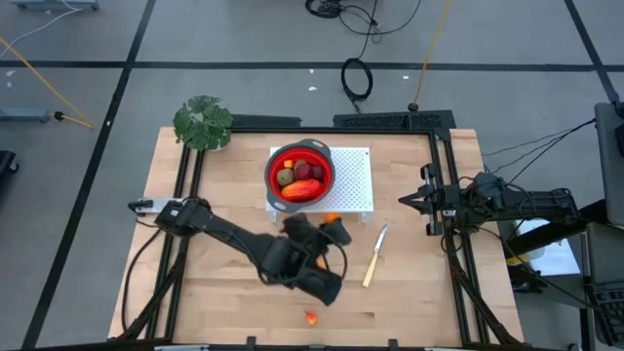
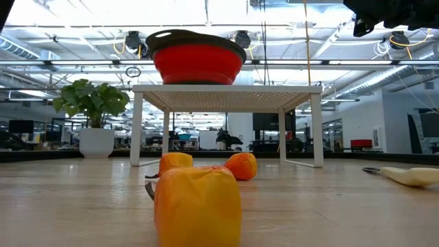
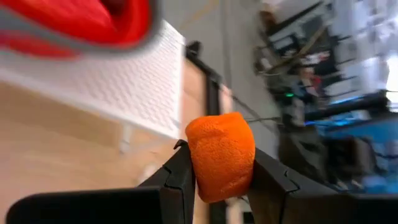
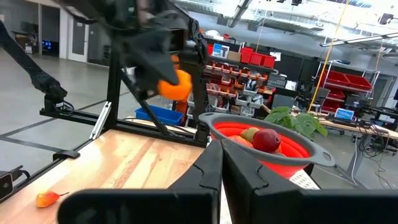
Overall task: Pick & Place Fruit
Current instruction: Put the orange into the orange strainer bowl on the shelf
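High view, left pincer (image 1: 334, 232): reached over the middle of the table (image 1: 224, 283), just in front of the white perforated stand (image 1: 356, 180).
Left wrist view, grip: the two dark fingers (image 3: 180, 180) were clamped on a small orange fruit (image 3: 221, 155), one on each side of it.
Right wrist view, same fruit: the orange piece (image 4: 174, 84) showed held up above the wood by the left pincer (image 4: 165, 78), near the bowl.
Right pincer (image 1: 408, 201): waited at the table's right side, beside the dark rail; its fingers (image 4: 214, 168) sat pressed together with nothing between them.
Bowl (image 1: 322, 156): red with a grey rim, standing on the white stand.
Fruit in bowl: an olive-brown oval (image 1: 285, 177), a dark red round piece (image 1: 304, 172) and the long red-orange piece (image 1: 300, 190).
Fruit on table: a tiny orange-red piece (image 1: 311, 317) lay near the front edge; in the low view a yellow-orange piece (image 2: 197, 204) sat closest, two more orange ones (image 2: 241, 165) behind it.
Knife (image 1: 374, 257): pale-handled, lying on the wood right of the left pincer.
Plant (image 1: 203, 122): at the table's far left corner.
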`<state>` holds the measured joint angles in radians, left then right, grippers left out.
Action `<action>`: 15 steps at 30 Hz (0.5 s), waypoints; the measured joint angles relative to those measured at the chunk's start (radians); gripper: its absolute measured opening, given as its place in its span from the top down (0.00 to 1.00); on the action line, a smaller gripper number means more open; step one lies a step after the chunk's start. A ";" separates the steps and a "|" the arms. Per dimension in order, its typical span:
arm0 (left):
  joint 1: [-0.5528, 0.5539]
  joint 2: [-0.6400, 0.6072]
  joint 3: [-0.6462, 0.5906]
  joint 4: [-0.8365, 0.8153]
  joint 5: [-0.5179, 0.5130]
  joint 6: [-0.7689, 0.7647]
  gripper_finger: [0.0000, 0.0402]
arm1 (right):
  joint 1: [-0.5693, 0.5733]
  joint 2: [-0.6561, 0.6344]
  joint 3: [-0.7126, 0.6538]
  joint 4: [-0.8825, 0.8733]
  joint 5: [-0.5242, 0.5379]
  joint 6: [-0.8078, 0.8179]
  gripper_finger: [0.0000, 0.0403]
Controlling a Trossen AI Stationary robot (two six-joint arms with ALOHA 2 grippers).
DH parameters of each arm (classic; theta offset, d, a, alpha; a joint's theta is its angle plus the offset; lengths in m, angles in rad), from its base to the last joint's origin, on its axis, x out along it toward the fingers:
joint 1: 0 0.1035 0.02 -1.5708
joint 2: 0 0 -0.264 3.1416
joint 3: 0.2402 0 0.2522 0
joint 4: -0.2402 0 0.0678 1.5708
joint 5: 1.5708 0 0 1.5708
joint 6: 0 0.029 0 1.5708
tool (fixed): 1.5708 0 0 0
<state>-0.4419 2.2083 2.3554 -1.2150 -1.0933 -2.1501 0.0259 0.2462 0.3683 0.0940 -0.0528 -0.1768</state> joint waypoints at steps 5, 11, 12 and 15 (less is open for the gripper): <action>0.057 -0.057 0.000 -0.194 0.100 0.010 0.74 | 0.000 0.000 0.000 0.000 0.000 -0.001 1.00; 0.160 -0.123 0.000 -0.309 0.199 0.206 0.74 | 0.000 0.000 0.000 0.001 0.004 -0.072 1.00; 0.180 -0.134 0.000 -0.319 0.210 0.249 0.74 | 0.000 0.000 0.000 0.001 0.004 -0.078 1.00; 0.241 -0.160 0.000 -0.342 0.258 0.376 0.74 | 0.000 0.000 0.000 0.002 0.004 -0.077 1.00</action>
<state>-0.2006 2.0479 2.3558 -1.5568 -0.8354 -1.7743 0.0258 0.2462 0.3683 0.0955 -0.0490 -0.2539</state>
